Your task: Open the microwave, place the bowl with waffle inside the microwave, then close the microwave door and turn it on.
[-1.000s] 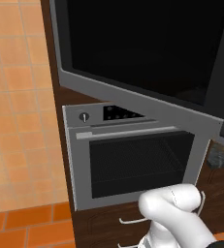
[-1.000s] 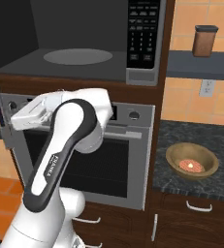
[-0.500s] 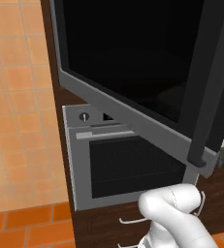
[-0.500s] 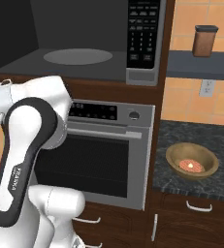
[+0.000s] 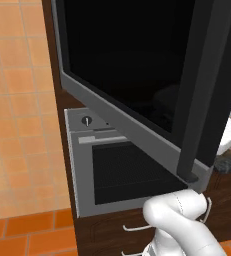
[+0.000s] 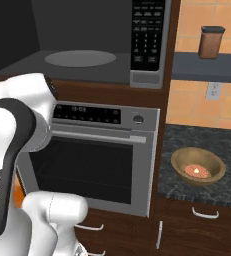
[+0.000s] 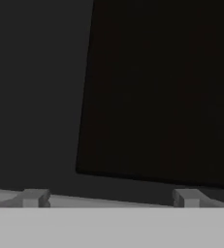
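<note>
The microwave (image 6: 147, 77) stands open, its grey cavity and round glass turntable (image 6: 80, 58) bare. The microwave door (image 5: 127, 65), black glass in a grey frame, is swung far out to the left, with its dark vertical handle (image 5: 203, 95) at its free edge. On the dark stone counter (image 6: 184, 142) to the right sits the tan bowl with waffle (image 6: 197, 167), a pale pink piece inside. In the hand view my gripper (image 7: 111, 198) is open, its fingertips (image 7: 33, 197) wide apart with nothing between them, facing a dark panel close ahead.
Under the microwave is a steel oven (image 6: 97, 165) with a horizontal bar handle and a round knob (image 6: 138, 119). A brown jar (image 6: 210, 42) stands on a shelf at upper right. Wooden drawers (image 6: 202, 230) run below the counter. Orange tiled wall lies left of the door.
The microwave door has swung wider toward the left camera. My arm has moved left, away from the oven front. The fingers have spread slightly.
</note>
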Tool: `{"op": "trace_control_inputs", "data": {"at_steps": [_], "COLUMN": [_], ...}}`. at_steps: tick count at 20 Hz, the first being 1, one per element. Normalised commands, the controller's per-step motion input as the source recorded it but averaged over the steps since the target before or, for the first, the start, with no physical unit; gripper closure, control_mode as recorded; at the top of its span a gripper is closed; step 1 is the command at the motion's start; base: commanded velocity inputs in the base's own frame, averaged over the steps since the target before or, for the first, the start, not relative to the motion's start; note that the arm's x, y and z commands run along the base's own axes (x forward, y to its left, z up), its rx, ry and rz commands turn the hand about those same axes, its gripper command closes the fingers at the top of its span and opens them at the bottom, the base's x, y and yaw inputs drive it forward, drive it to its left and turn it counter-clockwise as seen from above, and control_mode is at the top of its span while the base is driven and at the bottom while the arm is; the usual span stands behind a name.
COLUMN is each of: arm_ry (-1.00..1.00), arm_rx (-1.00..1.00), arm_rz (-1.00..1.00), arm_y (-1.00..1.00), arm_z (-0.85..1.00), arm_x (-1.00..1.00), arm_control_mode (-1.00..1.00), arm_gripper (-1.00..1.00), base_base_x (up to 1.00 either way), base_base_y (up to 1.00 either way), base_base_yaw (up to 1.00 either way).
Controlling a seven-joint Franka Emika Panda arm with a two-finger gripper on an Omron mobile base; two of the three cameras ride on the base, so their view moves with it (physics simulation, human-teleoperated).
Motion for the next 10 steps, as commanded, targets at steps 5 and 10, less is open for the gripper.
{"op": "trace_control_inputs", "data": {"at_steps": [5,10], "arm_ry": [0.0,0.0], "arm_rx": [0.02,0.0], "arm_rz": [-0.02,-0.02], "arm_y": [0.39,0.24], "arm_z": [0.0,0.0], "arm_x": [-0.09,0.1], "arm_control_mode": [-1.0,-1.0], "arm_gripper": [-1.0,-1.0], "base_base_x": [0.0,0.0], "base_base_y": [0.0,0.0], "base_base_yaw": [0.0,0.0]}}
